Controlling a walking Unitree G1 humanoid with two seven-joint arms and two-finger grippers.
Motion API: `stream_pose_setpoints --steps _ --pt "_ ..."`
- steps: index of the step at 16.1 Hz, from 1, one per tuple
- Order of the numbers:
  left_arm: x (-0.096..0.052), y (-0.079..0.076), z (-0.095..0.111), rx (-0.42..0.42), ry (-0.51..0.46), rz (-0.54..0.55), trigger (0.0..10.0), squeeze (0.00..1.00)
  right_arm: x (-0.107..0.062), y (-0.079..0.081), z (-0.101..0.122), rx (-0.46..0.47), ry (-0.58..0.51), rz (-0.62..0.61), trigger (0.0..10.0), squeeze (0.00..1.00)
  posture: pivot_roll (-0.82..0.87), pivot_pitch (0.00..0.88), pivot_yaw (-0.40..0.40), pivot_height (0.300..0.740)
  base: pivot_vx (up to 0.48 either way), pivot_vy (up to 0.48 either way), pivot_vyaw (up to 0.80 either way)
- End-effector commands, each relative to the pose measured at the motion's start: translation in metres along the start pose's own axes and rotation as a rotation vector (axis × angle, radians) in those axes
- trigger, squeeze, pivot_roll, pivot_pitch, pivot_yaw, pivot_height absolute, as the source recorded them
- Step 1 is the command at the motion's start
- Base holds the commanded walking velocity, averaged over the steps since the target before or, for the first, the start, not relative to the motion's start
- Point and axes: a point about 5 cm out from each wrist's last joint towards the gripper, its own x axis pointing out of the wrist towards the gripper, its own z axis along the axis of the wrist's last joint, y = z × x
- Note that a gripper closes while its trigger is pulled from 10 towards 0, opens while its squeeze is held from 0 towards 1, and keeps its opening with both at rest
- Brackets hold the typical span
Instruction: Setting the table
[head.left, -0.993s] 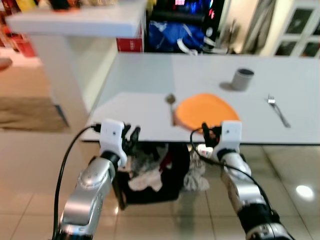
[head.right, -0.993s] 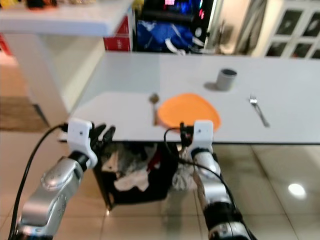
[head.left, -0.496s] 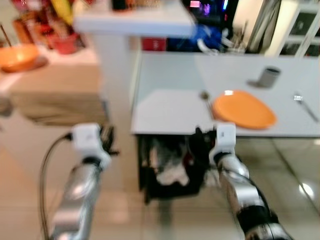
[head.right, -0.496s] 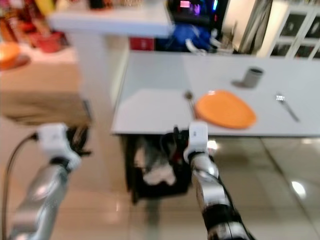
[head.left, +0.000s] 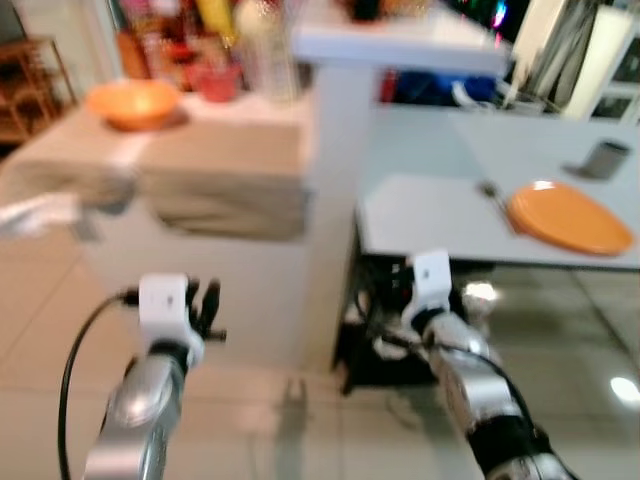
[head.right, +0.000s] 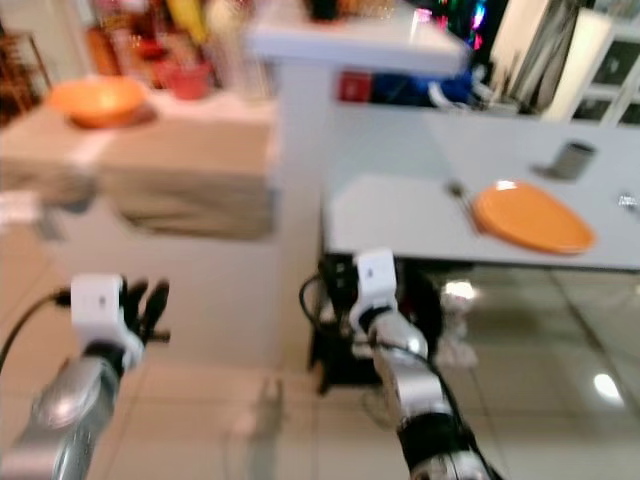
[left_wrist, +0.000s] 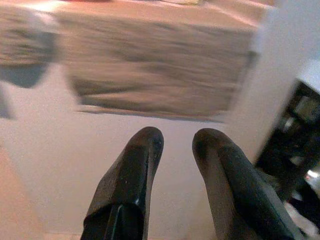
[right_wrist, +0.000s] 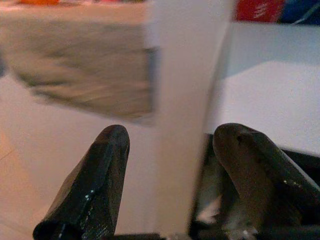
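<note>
A long pale grey table (head.left: 440, 215) stands to the robot's right, beside a cloth-covered beige counter (head.left: 190, 165). A round orange plate (head.left: 570, 218) lies near the table's front edge, a spoon (head.left: 492, 192) just beside it and a grey cup (head.left: 604, 158) behind. The left gripper (left_wrist: 172, 142) hovers empty over the floor, fingers slightly apart. The right gripper (right_wrist: 170, 145) is spread wide, holding nothing, before the table's edge.

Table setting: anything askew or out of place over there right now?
Nothing clearly stands out, though the views are blurred. The orange plate lies flat on the table, a spoon on its left and a grey cup behind it. Both grippers, left and right, are open and empty.
</note>
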Motion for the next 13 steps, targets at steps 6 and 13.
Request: stream_pose_setpoints --steps 6,13 --pt "0.013 0.007 0.013 0.009 -0.06 -0.022 10.0 0.0 -0.007 -0.019 -0.002 0.019 -0.047 -0.181 10.0 0.0 0.04 0.0 -0.029 0.74 0.0 0.48 0.0" --pt "0.017 0.016 0.005 0.009 -0.065 0.048 10.0 0.0 -0.016 -0.038 0.006 0.023 -0.125 -0.379 10.0 0.0 0.04 0.0 -0.045 0.74 0.0 0.461 0.0"
